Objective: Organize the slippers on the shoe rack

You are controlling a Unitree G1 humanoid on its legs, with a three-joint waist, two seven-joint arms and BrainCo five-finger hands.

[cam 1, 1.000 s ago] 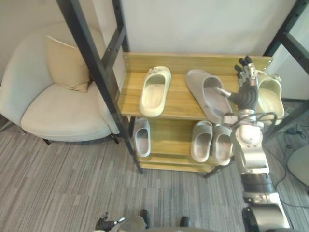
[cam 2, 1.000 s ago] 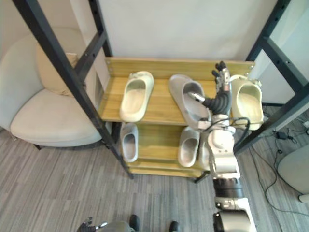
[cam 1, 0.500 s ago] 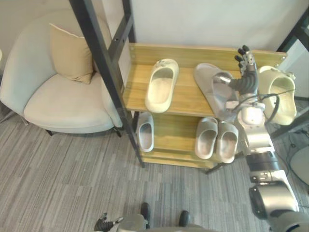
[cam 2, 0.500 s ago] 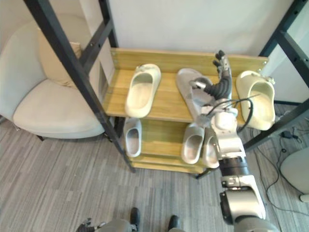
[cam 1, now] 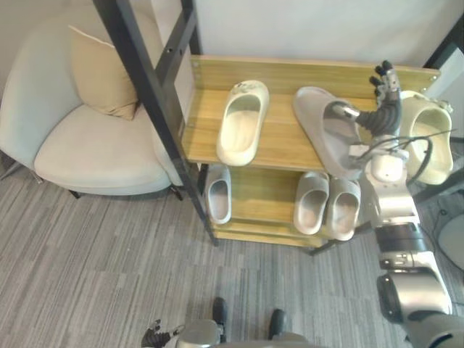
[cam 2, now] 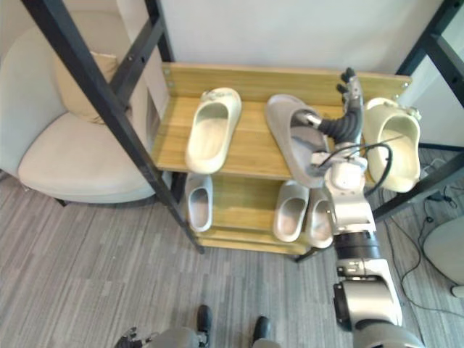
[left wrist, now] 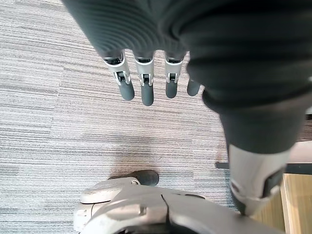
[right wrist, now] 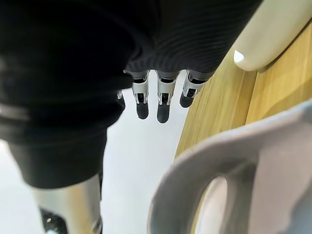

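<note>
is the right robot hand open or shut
Open: the right robot hand has straight fingers beside the grey slipper, curled round nothing.

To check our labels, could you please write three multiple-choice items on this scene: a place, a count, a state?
1. The grey slipper lies on: A top shelf; B lower shelf; C armchair.
2. Slippers on the lower shelf: A one; B three; C five.
3. The right hand's fingers are: A straight; B curled round a slipper; C under a cushion.
1 A: it lies slanted on the top shelf. 2 B: one at left, a pair at right. 3 A: they point up beside the grey slipper.
</note>
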